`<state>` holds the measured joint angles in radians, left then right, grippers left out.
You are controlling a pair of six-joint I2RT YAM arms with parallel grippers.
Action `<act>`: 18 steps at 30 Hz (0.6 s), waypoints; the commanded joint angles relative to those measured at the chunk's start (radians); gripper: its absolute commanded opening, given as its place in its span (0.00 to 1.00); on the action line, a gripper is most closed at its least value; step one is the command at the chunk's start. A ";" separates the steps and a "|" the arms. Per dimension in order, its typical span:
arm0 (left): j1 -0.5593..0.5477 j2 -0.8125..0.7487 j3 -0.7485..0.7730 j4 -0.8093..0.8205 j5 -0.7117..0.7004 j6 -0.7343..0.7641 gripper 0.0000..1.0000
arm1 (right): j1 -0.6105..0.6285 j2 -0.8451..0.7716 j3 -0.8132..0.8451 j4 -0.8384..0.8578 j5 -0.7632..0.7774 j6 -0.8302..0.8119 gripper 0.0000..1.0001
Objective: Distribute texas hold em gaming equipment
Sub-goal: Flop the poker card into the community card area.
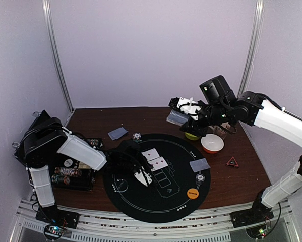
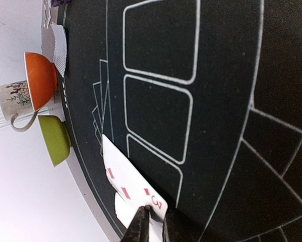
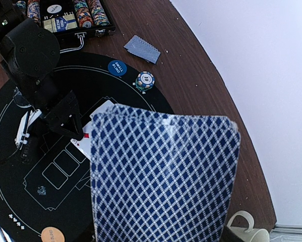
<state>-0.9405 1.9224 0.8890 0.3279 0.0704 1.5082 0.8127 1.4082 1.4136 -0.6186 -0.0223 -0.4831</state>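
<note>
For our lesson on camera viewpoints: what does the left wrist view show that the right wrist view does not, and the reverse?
Only left wrist: the orange bowl and green bowl. Only right wrist: the blue-backed cards filling its foreground, the chip case, the blue disc. Both: the black mat, a face-up red-pip card, the mug, the left gripper.

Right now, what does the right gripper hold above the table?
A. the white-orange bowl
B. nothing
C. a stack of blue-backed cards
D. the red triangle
C: the right gripper is shut on the blue-backed cards, which fill its wrist view; the white-orange bowl and the red triangle sit apart from it.
</note>
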 commanded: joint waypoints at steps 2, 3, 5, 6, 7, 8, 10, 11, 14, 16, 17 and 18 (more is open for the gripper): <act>0.011 -0.018 -0.044 -0.116 -0.070 -0.016 0.14 | -0.004 -0.026 -0.011 0.009 0.002 0.011 0.50; 0.010 -0.023 -0.047 -0.119 -0.070 -0.020 0.14 | -0.004 -0.027 -0.010 0.008 0.002 0.011 0.50; 0.006 -0.031 -0.052 -0.120 -0.070 -0.028 0.14 | -0.004 -0.028 -0.010 0.008 0.002 0.012 0.51; 0.002 -0.035 -0.055 -0.123 -0.074 -0.033 0.14 | -0.004 -0.028 -0.011 0.009 0.002 0.012 0.51; -0.001 -0.037 -0.058 -0.124 -0.077 -0.038 0.14 | -0.004 -0.028 -0.011 0.009 0.002 0.012 0.51; -0.005 -0.041 -0.060 -0.125 -0.077 -0.043 0.14 | -0.003 -0.029 -0.011 0.009 0.002 0.011 0.51; -0.012 -0.046 -0.062 -0.123 -0.068 -0.054 0.16 | -0.004 -0.030 -0.013 0.010 0.004 0.012 0.51; -0.013 -0.044 -0.062 -0.117 -0.066 -0.058 0.19 | -0.003 -0.031 -0.013 0.010 0.005 0.012 0.51; -0.015 -0.025 -0.055 -0.113 -0.084 -0.060 0.22 | -0.004 -0.031 -0.011 0.010 0.004 0.012 0.51; -0.015 -0.020 -0.052 -0.113 -0.087 -0.062 0.26 | -0.004 -0.032 -0.008 0.007 0.003 0.014 0.51; -0.016 -0.022 -0.050 -0.112 -0.086 -0.065 0.29 | -0.004 -0.034 -0.008 0.005 0.005 0.013 0.51; -0.017 -0.024 -0.049 -0.114 -0.086 -0.067 0.32 | -0.004 -0.036 -0.011 0.004 0.006 0.012 0.51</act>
<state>-0.9508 1.8809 0.8566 0.3126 -0.0013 1.4628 0.8127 1.4078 1.4136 -0.6186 -0.0223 -0.4828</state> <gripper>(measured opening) 0.274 0.509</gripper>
